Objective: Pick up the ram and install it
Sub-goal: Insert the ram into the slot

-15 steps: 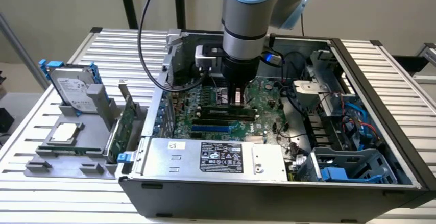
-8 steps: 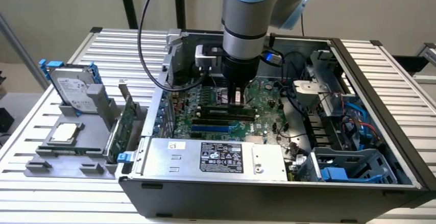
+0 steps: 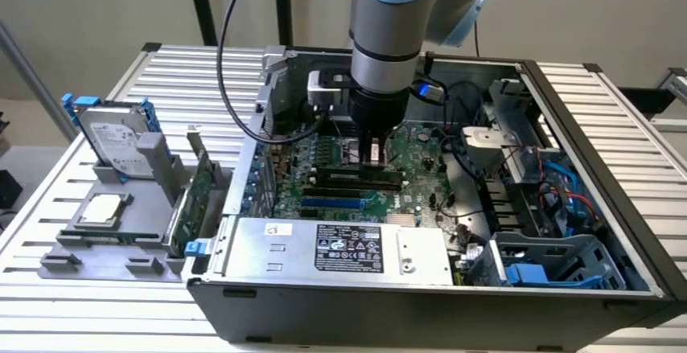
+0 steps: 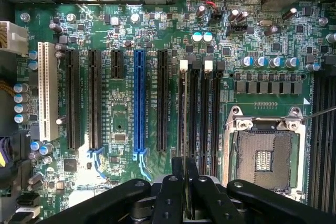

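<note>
Pinching the ram (image 4: 185, 129) by its upper edge, the gripper (image 4: 185, 179) has its jaws clamped on this light, thin, stiff but fragile stick, which stands upright over a memory slot (image 4: 183, 103) beside the motherboard's (image 4: 121, 24) processor socket (image 4: 265, 153).

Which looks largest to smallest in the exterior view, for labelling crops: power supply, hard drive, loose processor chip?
1. Power supply, by far the largest.
2. Hard drive, standing in the grey holder.
3. Processor chip, smallest, though it lies nearer the camera than the drive.
</note>
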